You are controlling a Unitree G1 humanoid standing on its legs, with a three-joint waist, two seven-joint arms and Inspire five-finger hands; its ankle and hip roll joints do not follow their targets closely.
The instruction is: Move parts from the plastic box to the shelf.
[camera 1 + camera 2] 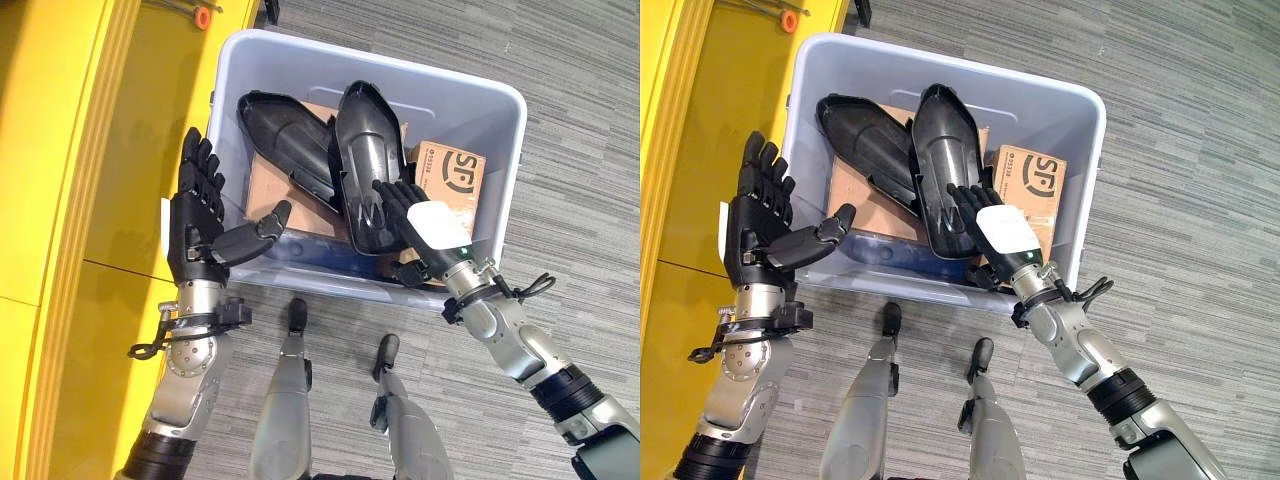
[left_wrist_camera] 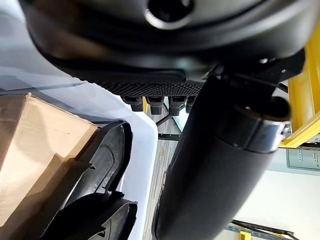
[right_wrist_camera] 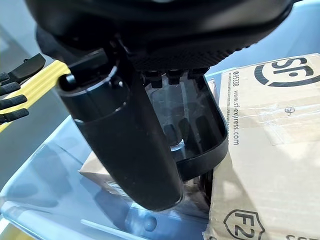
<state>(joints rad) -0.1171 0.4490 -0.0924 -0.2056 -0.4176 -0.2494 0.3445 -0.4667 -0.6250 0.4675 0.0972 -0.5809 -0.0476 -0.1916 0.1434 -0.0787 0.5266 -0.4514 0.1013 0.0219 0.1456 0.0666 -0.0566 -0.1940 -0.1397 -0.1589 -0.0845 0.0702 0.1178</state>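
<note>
Right hand (image 1: 985, 225) is open at the near end of one black part (image 1: 940, 165) inside the box (image 1: 1060, 110); another part (image 1: 865, 140) lies beside it. Left hand (image 1: 755, 215) hovers open by the box's left wall.

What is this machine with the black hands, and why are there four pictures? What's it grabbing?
It is a walking robot with two silver arms. Two pictures come from cameras in its head, looking down; the other two come from cameras on its wrists, very close up. On the grey carpet stands a pale blue plastic box holding two long black plastic parts and brown cardboard boxes. The right hand is open over the nearer black plastic part. The left hand is open beside the box, by the yellow shelf.
</note>
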